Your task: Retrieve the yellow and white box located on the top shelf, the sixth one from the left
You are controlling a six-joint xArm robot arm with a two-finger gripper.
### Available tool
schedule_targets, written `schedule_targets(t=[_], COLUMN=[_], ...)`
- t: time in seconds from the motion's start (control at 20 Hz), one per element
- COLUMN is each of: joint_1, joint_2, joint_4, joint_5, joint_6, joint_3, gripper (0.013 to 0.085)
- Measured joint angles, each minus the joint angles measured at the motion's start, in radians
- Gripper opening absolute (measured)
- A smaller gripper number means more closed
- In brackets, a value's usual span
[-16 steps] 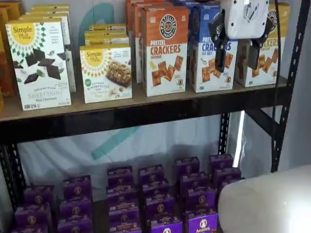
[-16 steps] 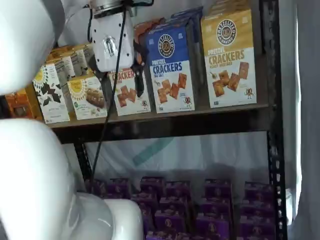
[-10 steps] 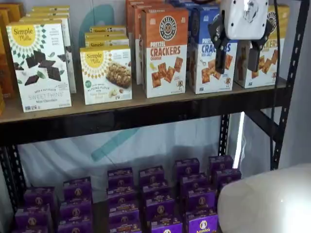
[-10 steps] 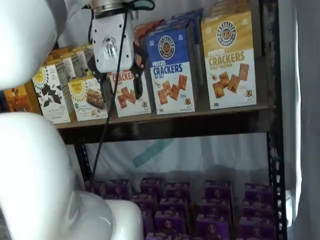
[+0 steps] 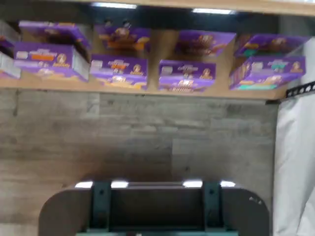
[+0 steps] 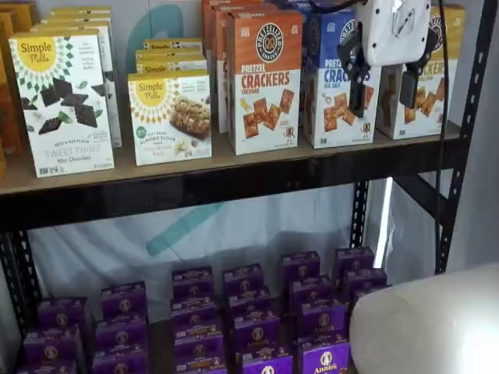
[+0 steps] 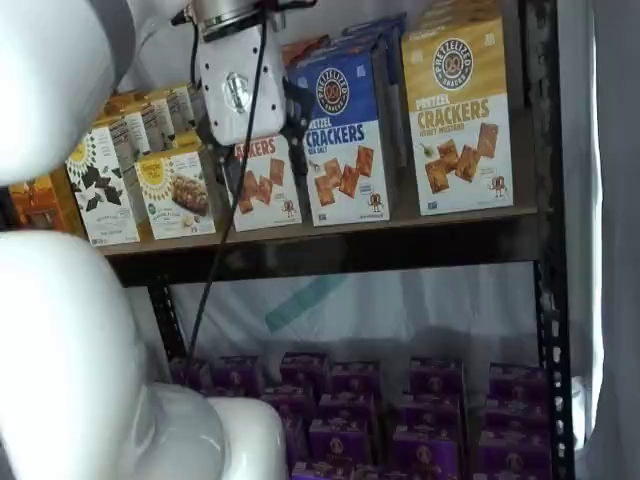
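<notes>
The yellow and white box (image 7: pixel 460 115) stood upright at the right end of the top shelf (image 7: pixel 330 248), its front face square to the aisle, with the blue and white box (image 7: pixel 342 135) just beside it on one side and the black upright (image 7: pixel 545 200) near it on the other. In a shelf view it (image 6: pixel 450 31) was partly hidden behind the gripper (image 6: pixel 382 84), which hung in front of the shelf, apart from every box.

The 2 black fingers (image 6: pixel 359 86) showed a plain gap between them and held nothing: they were released and spread wide.

By the look of it, the box was light, thin cardboard, stiff along its edges but soft across its broad faces, so a hard squeeze could dent it. Its printed surface seemed smooth and possibly slippery. The sensible hold was probably across the narrow width, on the 2 side panels near the upper half, where the corners give support. The slim gap to the blue and white box could make it awkward to slip a finger in on that side. More yellow boxes appeared to stand behind it, so pulling it straight forward might be safest.

No open containers were in view. The top shelf carried rows of sealed boxes, among them the orange and white box (image 6: pixel 265 82). The lower level held many small purple boxes (image 5: pixel 186 76). What was inside any of them could not be seen.
</notes>
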Motion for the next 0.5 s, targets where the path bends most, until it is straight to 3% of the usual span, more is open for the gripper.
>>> schedule_targets(t=[0.25, 0.5], joint_1=[-0.098, -0.264], joint_2=[0.003, 0.036], joint_4=[-0.007, 0.045], joint_5=[-0.093, -0.181], joint_6=[-0.093, -0.241], joint_3=[0.023, 0.017], gripper=[0.085, 0.085])
